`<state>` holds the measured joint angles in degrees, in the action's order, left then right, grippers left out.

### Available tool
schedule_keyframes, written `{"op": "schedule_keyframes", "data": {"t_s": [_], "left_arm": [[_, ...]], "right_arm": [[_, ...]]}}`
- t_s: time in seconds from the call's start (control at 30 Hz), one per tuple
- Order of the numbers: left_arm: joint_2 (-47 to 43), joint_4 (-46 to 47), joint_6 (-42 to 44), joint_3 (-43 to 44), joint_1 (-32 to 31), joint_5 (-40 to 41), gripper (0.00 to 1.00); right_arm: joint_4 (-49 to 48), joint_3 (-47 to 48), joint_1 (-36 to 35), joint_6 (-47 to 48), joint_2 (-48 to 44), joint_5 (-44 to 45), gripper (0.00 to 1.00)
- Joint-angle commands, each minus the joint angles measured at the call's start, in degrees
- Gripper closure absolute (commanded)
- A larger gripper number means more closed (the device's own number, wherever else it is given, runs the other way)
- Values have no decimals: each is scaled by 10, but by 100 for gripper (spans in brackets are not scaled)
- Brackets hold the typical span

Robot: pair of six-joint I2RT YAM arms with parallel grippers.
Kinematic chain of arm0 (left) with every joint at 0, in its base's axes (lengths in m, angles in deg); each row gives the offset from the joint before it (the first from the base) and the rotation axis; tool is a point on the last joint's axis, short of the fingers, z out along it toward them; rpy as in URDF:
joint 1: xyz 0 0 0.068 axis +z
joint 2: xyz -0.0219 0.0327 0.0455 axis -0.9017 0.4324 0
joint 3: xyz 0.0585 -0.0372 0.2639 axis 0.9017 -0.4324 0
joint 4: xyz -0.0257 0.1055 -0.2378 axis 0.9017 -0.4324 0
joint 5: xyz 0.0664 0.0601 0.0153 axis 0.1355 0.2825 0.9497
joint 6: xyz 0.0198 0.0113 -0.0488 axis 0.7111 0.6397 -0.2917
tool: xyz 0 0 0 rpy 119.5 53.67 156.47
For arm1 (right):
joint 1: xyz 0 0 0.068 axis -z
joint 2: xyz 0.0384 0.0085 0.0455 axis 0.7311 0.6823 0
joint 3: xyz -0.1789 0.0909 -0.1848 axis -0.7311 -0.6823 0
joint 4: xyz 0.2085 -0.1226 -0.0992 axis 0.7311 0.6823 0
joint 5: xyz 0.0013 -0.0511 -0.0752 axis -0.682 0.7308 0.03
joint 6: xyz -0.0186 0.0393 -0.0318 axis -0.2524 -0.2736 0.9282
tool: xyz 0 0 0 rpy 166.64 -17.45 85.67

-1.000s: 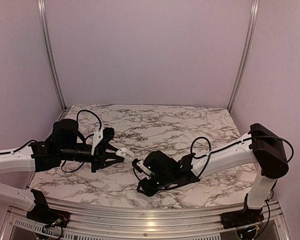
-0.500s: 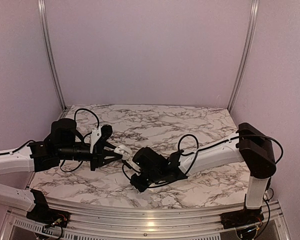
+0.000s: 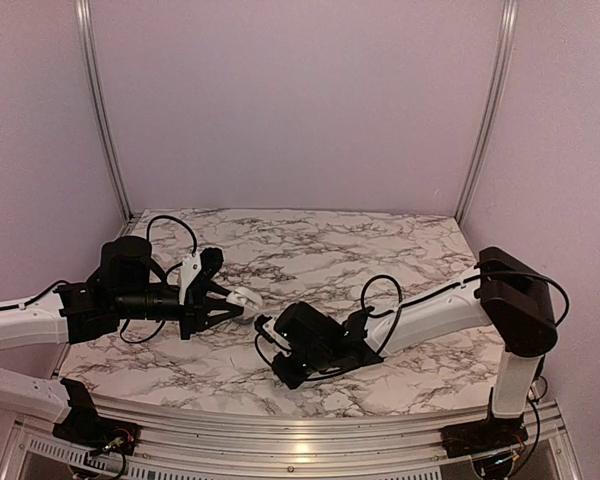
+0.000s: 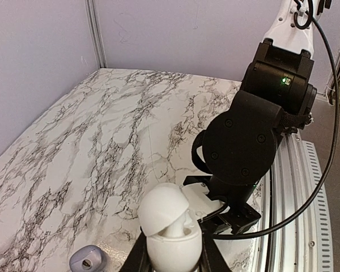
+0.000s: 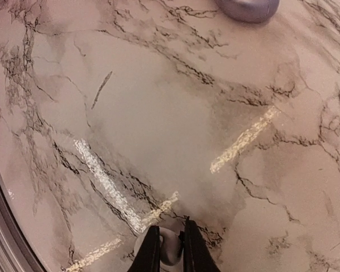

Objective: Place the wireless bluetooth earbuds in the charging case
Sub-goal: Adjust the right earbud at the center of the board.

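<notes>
A marble-patterned tabletop [image 3: 380,250] carries two black-and-white robot arms reaching toward each other. The left hand [image 3: 228,303] is clamped on the charging case [image 4: 170,226], a white egg-shaped shell with its lid tipped open, held above the tabletop left of centre. The right hand [image 5: 168,241] hangs low beside it, fingers nearly together over a small pale object [image 5: 169,248]; whether it grips is unclear. A small lavender rounded object [image 4: 87,260] lies nearby.

One charging case [image 4: 169,224], two earbuds [image 4: 86,259] [image 5: 168,249], two claws [image 4: 173,259] [image 5: 170,232].
</notes>
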<state>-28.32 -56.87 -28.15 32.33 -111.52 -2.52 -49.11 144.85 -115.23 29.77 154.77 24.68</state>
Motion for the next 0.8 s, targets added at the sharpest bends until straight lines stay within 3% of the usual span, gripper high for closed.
{"op": "schedule_keyframes", "data": {"t_s": [0.0, 0.53, 0.7, 0.77], "left_arm": [[-8, 18, -3, -5, 2, 0, 100], [-3, 18, -3, -3, 3, -1, 100], [-3, 19, -3, -3, 3, 1, 100], [-3, 19, -3, -4, 4, 1, 100]], "right_arm": [[-2, -24, -3, -19, -41, 11, 90], [-67, -130, -12, -59, -130, -42, 88], [-66, -104, -12, -38, -115, -32, 62], [-59, -84, -8, -19, -102, -9, 56]]}}
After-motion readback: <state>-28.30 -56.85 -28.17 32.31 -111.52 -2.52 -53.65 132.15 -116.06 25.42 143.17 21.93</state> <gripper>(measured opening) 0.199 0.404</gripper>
